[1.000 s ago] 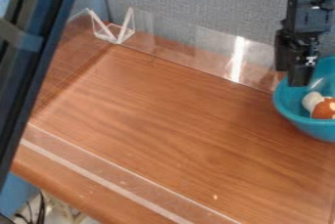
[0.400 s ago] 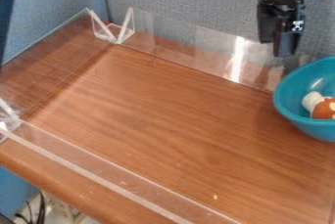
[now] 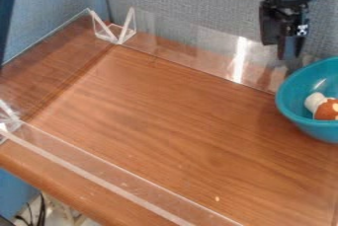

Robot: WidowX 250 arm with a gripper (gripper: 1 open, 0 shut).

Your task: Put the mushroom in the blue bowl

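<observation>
Robot gripper [image 3: 286,40] hangs empty above a blue bowl [image 3: 298,109] that already holds the mushroom [image 3: 321,107].

On a brown wooden table [image 3: 145,121], the bowl sits at the 3 o'clock edge of the view, partly cut off. The mushroom lies inside it on its side, cream stem toward 9 o'clock, reddish-brown cap toward 3 o'clock. The gripper is at 1 o'clock, just above the bowl's rim, jaws spread wide with nothing between them. The mushroom looks light, smooth and probably rigid; its thick stem seems the surest place to pinch, since the rounded cap could slip. The task appears done.
</observation>
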